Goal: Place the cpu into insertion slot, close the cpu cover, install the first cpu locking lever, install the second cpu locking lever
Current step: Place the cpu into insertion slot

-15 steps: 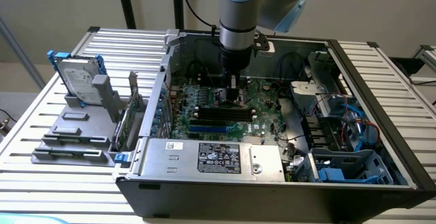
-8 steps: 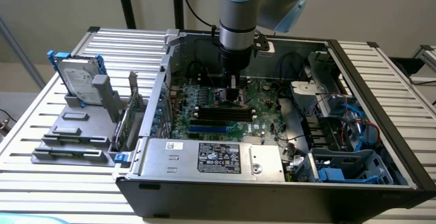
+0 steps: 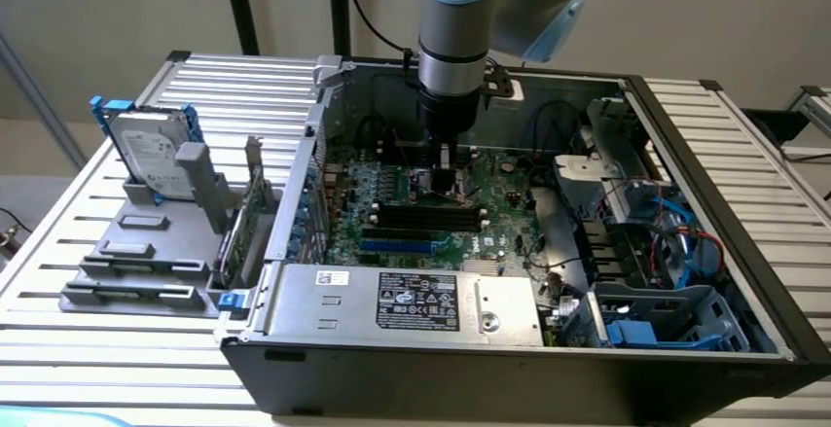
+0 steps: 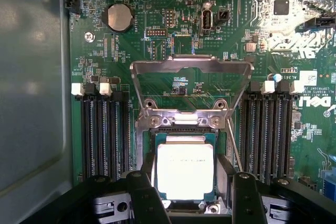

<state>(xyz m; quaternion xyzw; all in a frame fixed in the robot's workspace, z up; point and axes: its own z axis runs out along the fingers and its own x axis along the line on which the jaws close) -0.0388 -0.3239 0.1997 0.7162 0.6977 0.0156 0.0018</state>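
Soft, even light fills the exterior view, though the inside of the computer case (image 3: pixel 675 155) around the gripper (image 3: pixel 446 182) lies in mild shadow. In the wrist view, white glare washes out a motherboard (image 4: pixel 131 40) corner far from the gripper; the cpu (image 4: pixel 185 169) shines pale.

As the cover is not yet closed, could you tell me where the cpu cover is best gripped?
Probably take the cpu cover by its free crossbar, opposite the hinge at the insertion slot, coming from above: it is swung open, a thin frame, so that bar gives the most leverage.

Slatted metal table (image 3: pixel 78 369); open computer case (image 3: pixel 520 388); grey drive rack (image 3: pixel 130 273).
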